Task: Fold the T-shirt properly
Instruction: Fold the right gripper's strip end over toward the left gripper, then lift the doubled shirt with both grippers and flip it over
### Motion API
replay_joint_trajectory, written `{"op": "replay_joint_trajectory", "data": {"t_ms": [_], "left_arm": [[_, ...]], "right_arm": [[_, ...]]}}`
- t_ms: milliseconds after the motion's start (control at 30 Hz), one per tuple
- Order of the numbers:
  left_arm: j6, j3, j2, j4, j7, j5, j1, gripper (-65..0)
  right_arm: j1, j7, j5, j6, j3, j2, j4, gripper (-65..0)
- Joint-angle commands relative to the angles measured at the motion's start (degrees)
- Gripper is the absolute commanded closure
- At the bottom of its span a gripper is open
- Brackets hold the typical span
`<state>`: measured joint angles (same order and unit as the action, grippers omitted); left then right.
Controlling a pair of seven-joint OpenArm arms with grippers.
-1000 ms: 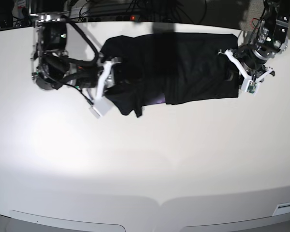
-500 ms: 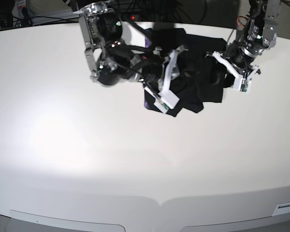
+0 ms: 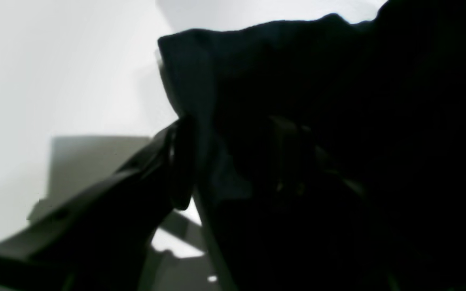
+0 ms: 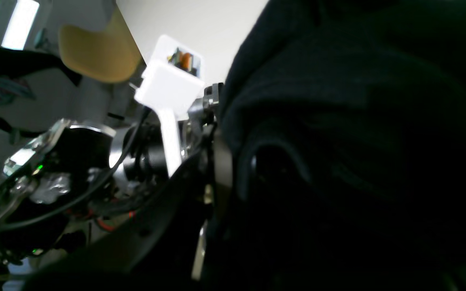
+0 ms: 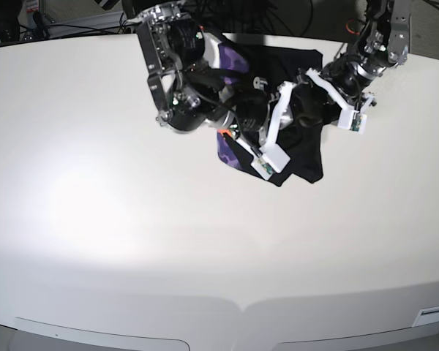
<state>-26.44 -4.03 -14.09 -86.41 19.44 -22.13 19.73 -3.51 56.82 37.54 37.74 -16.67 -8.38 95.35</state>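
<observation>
Fold in progress, I judge; the right gripper (image 5: 272, 123), reaching in from the left of the base view, pinches a bunch of the T-shirt (image 5: 300, 157) and carries it across toward the left gripper (image 5: 335, 93); its arm stretches low over the table (image 5: 132, 241). The T-shirt sits bunched at the far middle, purple print showing underneath. The left gripper's jaws are closed on the cloth. Next comes laying the carried edge down squarely, then letting go.
</observation>
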Motion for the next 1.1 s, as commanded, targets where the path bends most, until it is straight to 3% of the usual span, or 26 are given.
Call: {"op": "replay_joint_trajectory", "data": {"t_ms": [0, 133, 467, 500, 633, 733, 867, 1067], "left_arm": [[-0.26, -0.57, 0.09, 0.55, 6.19, 0.79, 1.25, -27.2], [-2.43, -0.57, 0.09, 0.55, 6.21, -0.79, 1.25, -27.2], [-2.54, -0.57, 0.09, 0.55, 6.23, -1.09, 1.25, -27.2], [-2.51, -0.57, 0.09, 0.55, 6.23, -1.09, 1.25, -27.2], [-2.51, -0.57, 0.07, 0.55, 6.23, -0.98, 1.22, -27.3], [-2.51, -0.57, 0.04, 0.52, 6.21, -0.85, 1.2, -27.3], [-2.51, -0.42, -0.09, 0.2, 6.23, -0.83, 1.03, -27.2], [-2.51, 2.27, -0.09, -4.15, 8.44, -0.85, 1.07, -27.2]], "right_arm": [[0.81, -1.79, 1.62, 0.26, -0.48, -0.62, 0.55, 0.0], [0.81, -2.14, 1.62, 0.26, -2.71, -0.62, 0.13, 0.0], [0.81, -2.54, 1.64, 0.28, -8.22, -0.62, 0.13, 0.0], [0.81, -2.64, 1.64, 0.28, -8.61, -0.62, 0.13, -2.5], [0.83, -2.95, 2.71, 0.46, -10.03, -0.62, 0.13, -25.8], [1.01, -2.82, 8.41, 0.46, -10.97, -0.62, 0.13, -35.2], [2.6, -0.48, 17.0, 1.55, -11.91, -0.62, 0.13, -35.4], [6.78, 11.06, 34.03, 2.26, -11.91, -0.62, 0.15, -35.3]]}}
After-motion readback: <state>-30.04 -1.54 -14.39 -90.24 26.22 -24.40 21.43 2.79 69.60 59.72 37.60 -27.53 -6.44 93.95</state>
